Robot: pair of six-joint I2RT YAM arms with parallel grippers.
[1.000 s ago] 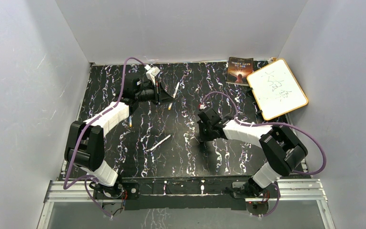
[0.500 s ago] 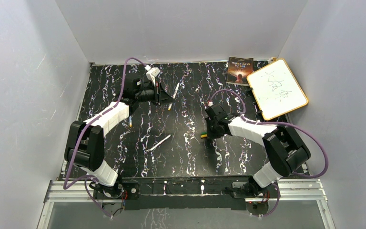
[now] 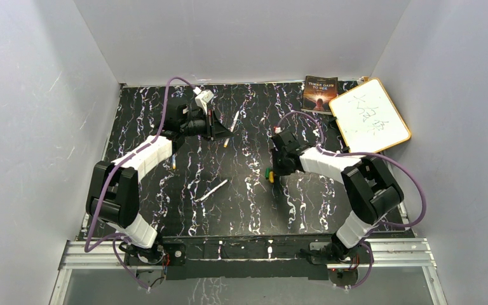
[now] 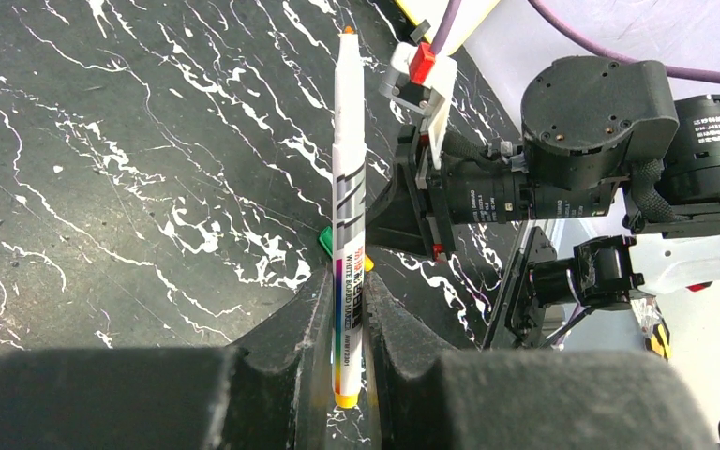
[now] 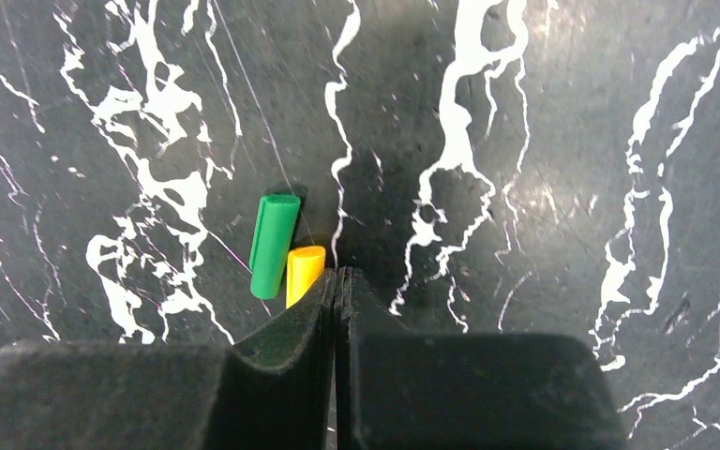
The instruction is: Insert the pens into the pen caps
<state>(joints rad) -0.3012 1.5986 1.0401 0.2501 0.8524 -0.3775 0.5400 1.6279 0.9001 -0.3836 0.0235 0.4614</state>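
My left gripper (image 4: 347, 309) is shut on a pen (image 4: 349, 178), a whitish marker with an orange tip, which sticks forward above the table. From above, this gripper (image 3: 221, 131) is at the far middle, with a pale barrel (image 3: 235, 118) beside its fingers. A second pen (image 3: 215, 189) lies loose mid-table. A green pen cap (image 5: 274, 246) and a yellow pen cap (image 5: 304, 270) lie side by side on the table. My right gripper (image 5: 337, 274) is shut and empty, its left finger against the yellow cap. From above, the caps (image 3: 269, 173) sit at that gripper's (image 3: 274, 166) tip.
A whiteboard (image 3: 370, 119) with a yellow rim and a small dark book (image 3: 319, 93) lie at the far right corner. Grey walls close in the black marbled table (image 3: 248, 210) on three sides. A thin yellow-tipped object (image 3: 173, 162) lies beside the left forearm.
My right arm has swung toward the far side, gripper still shut, and the green and yellow caps have come into view beside its tip. The left arm and its pen have not moved.
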